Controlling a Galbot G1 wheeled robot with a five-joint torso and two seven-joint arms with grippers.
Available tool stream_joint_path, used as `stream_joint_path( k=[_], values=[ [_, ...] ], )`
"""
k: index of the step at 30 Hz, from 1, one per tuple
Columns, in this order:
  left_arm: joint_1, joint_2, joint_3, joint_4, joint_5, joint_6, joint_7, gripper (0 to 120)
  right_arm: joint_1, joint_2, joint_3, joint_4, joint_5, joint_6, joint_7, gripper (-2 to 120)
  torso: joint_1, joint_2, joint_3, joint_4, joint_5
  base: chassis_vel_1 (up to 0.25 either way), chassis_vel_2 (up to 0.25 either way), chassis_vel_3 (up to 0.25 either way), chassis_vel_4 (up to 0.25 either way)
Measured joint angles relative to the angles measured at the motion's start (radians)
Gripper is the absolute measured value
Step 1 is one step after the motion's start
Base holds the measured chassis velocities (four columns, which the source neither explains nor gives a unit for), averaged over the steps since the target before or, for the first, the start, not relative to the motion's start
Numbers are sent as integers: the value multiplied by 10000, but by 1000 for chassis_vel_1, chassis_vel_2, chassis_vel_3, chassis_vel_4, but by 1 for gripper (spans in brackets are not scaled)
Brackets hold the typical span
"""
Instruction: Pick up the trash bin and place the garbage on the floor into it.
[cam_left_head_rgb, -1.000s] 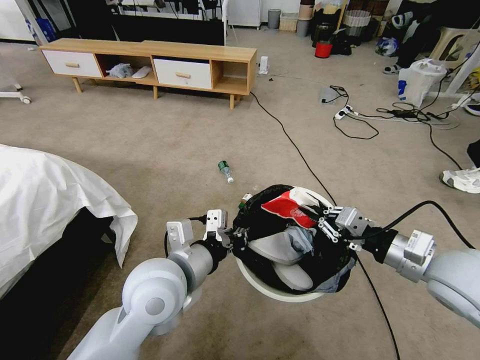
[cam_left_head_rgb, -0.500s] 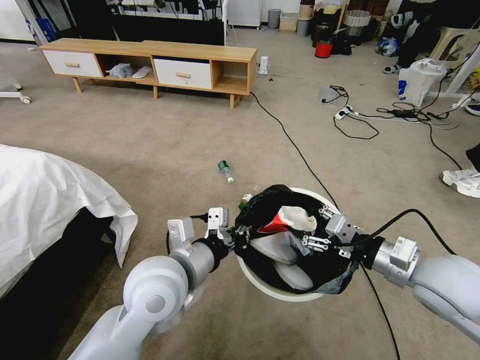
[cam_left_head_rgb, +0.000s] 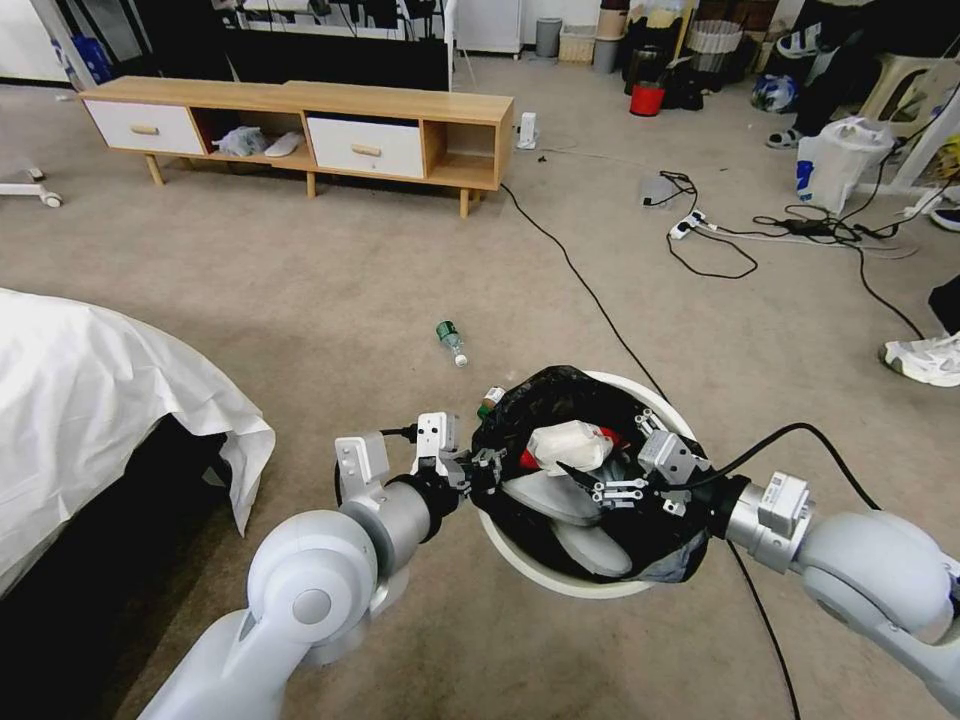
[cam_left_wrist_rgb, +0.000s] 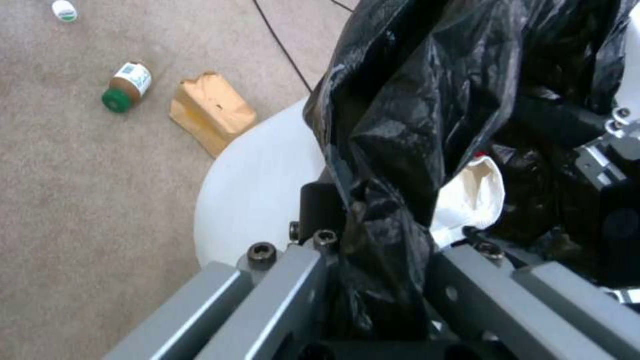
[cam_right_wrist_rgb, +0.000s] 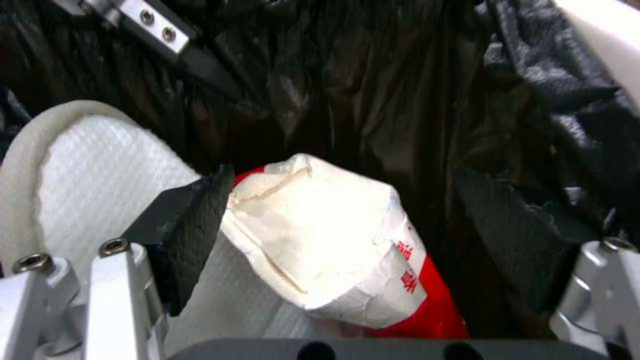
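The garbage bag was held at the trash bin's left rim by the left gripper (cam_left_head_rgb: 478, 468), fingers clenched. Over it, the right gripper (cam_left_head_rgb: 605, 480) was spread apart, the red snack packet (cam_right_wrist_rgb: 333, 255) let go inside. The small green-capped bottle (cam_left_head_rgb: 451, 341) was left on the floor (cam_left_head_rgb: 330, 300) farther off, probably to be picked next.

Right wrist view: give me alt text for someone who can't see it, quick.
The open right gripper hangs inside the trash bin over a white-and-red snack packet lying loose between its spread fingers against the black garbage bag. A pale textured item lies beside the packet.
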Motion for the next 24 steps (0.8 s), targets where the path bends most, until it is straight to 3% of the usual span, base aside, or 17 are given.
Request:
stream_joint_path(
  k=[24],
  values=[
    [150, -112, 54, 293, -4, 53, -959, 0, -173, -495, 1366, 897, 570, -87, 72, 90, 0, 0, 0, 0, 0, 0, 0, 0, 0]
  ],
)
